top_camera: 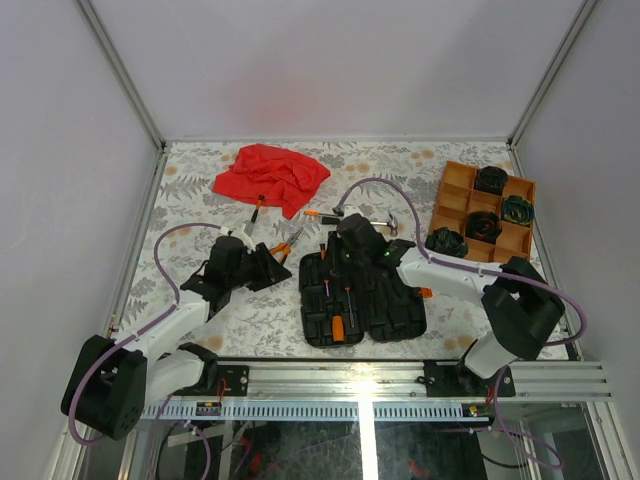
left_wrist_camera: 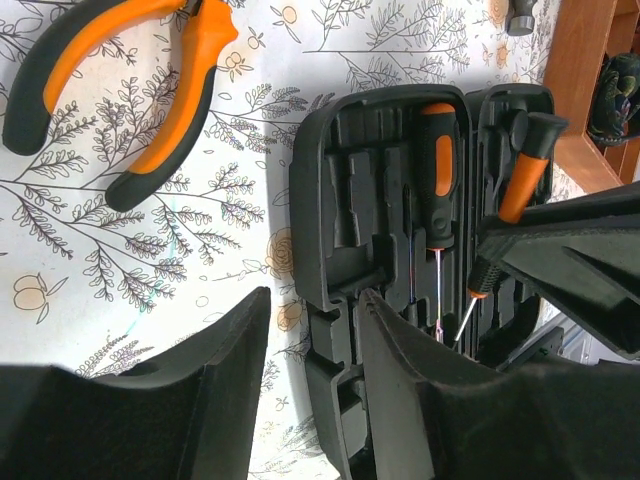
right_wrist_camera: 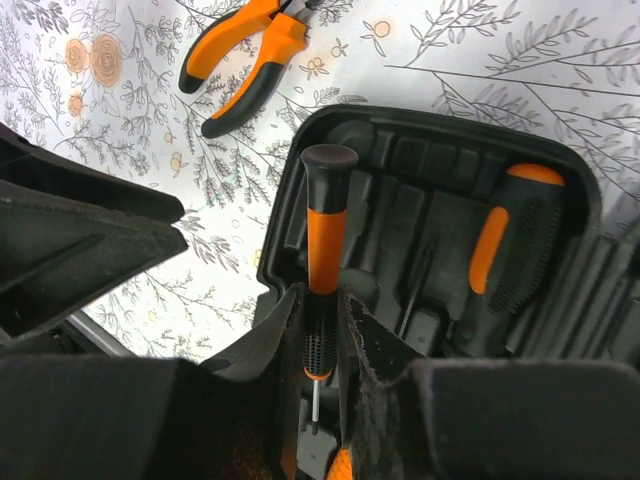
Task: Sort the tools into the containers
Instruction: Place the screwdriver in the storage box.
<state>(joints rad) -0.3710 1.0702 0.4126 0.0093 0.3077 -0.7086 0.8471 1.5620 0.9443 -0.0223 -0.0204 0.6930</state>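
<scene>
Now right claw (right_wrist_camera: 320, 300) clenched on slim screwdriver (right_wrist_camera: 322, 215) over open case (right_wrist_camera: 420, 190); left claw (left_wrist_camera: 312, 300) released, empty, beside case edge.

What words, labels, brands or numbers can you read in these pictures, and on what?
None readable: no lettering shows on the black ribbed plastic tool case, the orange-and-black screwdriver in the right gripper, the orange-handled pliers or the orange compartment tray.

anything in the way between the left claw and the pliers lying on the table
Nothing visible. The left claw is open with nothing in it, and the pliers lie ahead of it with only bare table between them. The open tool case sits off to one side, not on that line.
</scene>
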